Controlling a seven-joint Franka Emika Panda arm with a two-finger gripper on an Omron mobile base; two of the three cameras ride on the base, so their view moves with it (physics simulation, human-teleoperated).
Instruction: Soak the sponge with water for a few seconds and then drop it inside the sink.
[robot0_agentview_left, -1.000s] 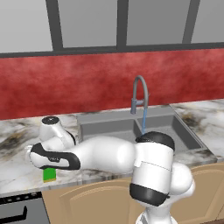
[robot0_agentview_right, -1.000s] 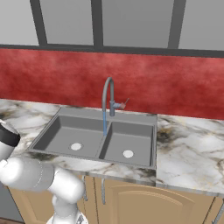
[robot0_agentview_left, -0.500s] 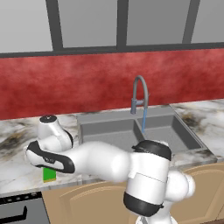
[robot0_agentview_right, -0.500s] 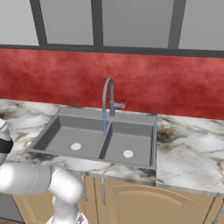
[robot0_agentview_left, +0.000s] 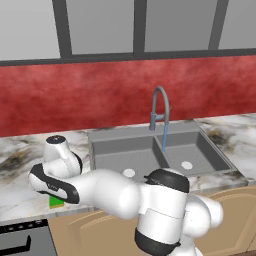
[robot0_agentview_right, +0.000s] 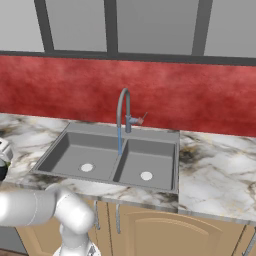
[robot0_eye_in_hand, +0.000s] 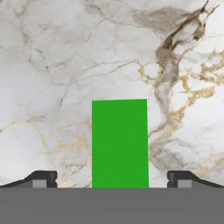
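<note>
Reaching far out over the white, brown-veined marble surface (robot0_agentview_left: 20, 165), the arm hangs its end effector (robot0_eye_in_hand: 112, 179) above the corner near the surface's front edge, well to the left of the dark grey rectangular double-basin sink (robot0_agentview_left: 150, 152). At the back of that sink stands the tall arched grey faucet (robot0_agentview_left: 160, 107), and a thin pale-blue stream of water (robot0_agentview_left: 164, 140) falls from its spout toward the divider between the basins. The small flat bright green sponge (robot0_eye_in_hand: 119, 143) lies flat on the surface, well apart from the sink, directly under the hand.

The step in hand looks like the pick-up. To do it well, I would say the hand should drop straight down with the sponge centred between the fingertips (robot0_eye_in_hand: 41, 179), so the tips pass its long sides without nudging it, and close only when low enough to catch the block's thin edges.

The end effector stands wide apart, a fingertip on either side of the sponge with marble showing between each and the green. It holds nothing and touches nothing.
</note>
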